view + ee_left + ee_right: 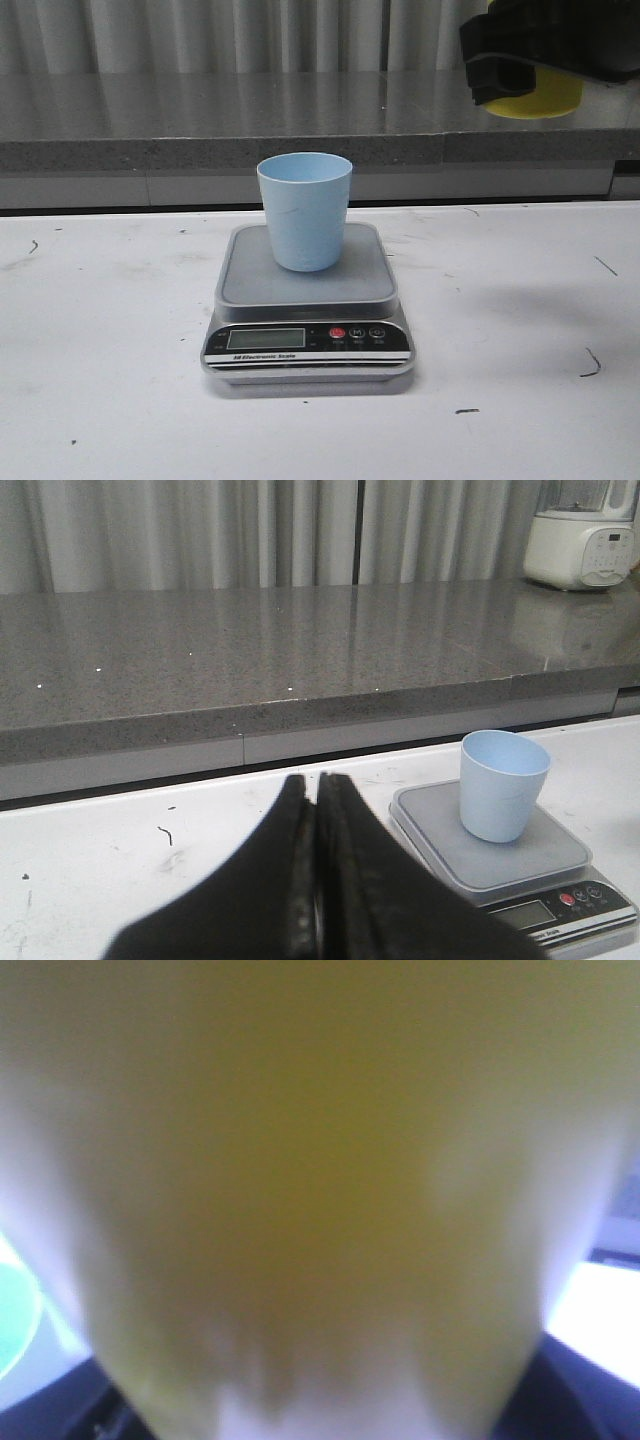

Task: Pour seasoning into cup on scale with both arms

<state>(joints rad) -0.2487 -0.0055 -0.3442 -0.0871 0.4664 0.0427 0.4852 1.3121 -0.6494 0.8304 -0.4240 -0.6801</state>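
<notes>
I start with the white tabletop [120, 400], which carries the scale [308, 320] squarely in front of me, its black panel and display facing my camera, so the reading is easy to watch while pouring. The grey platform lies flat, and the light blue cup [305, 210] stands upright on it, mouth up, towards the rear of the platform. That placement makes sense: the cup has to sit fully on the platform for the weight to count, and its open mouth is the target.

The right arm's gripper [520, 50] hangs high at the far right of the front view, well apart from the cup and above it. A yellow body shows beneath the black housing; I take it to be the seasoning [540, 100]. The right wrist view is filled with blurred yellow, so the bottle sits hard against that camera and I judge the fingers are clamped on it, though I cannot see them. Which way the nozzle points, or how the bottle's long axis lies, I cannot tell.

The left arm's gripper [316, 880] is high to the left of the scale, its fingers [290, 880] pressed together with nothing between them, pointing past the cup's left side.
</notes>
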